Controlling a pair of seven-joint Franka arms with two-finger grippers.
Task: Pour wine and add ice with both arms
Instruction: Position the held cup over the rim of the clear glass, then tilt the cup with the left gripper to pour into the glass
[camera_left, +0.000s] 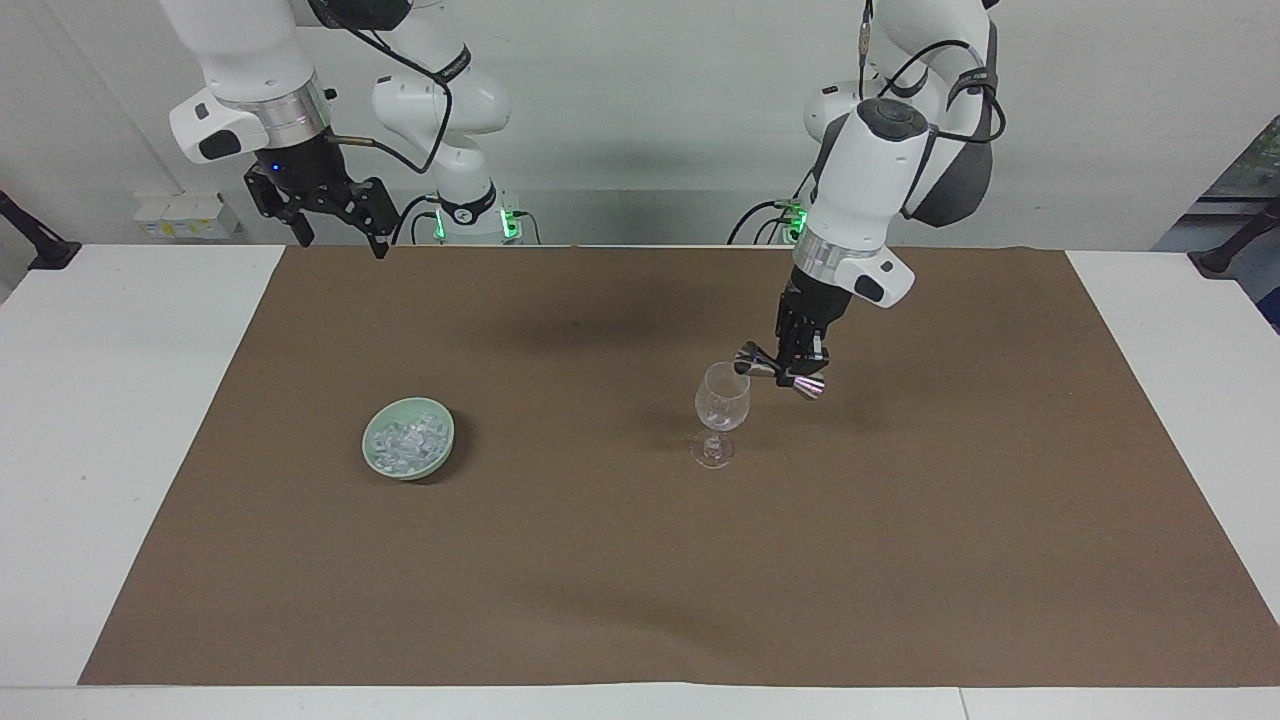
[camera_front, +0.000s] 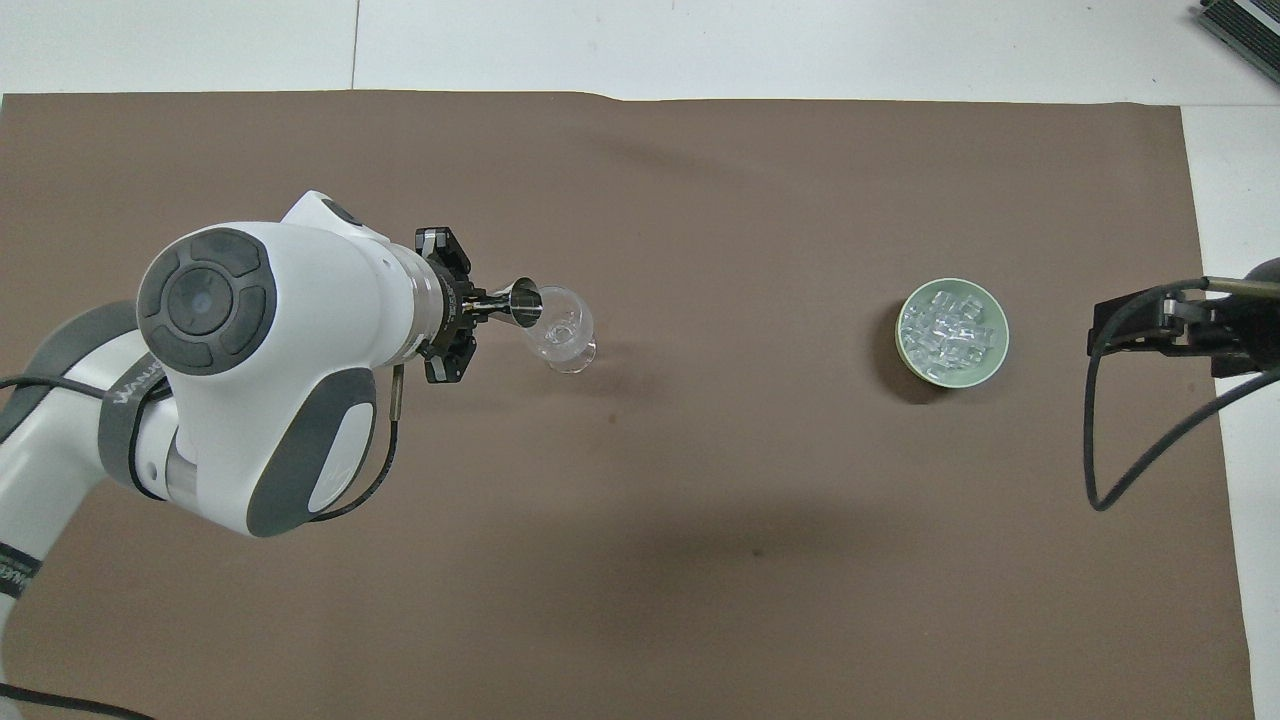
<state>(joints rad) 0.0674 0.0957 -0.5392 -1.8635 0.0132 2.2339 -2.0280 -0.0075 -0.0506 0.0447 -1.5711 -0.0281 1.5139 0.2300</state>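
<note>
L gripper (camera_left: 792, 368) jaws clamped on jigger (camera_left: 779, 370), tipped at glass (camera_left: 722, 403) rim; keep spout centred, tilt slow. R gripper (camera_left: 330, 215) waits, jaws apart, empty.

— What sort of place is this?
— A robotics lab: two white arms (camera_left: 870, 180) bolted at a white table (camera_left: 120, 420) under brown paper (camera_left: 640, 560).
— Anything else?
— Bare grey wall (camera_left: 640, 100), loose cables (camera_front: 1130, 450), socket box (camera_left: 185, 215).
</note>
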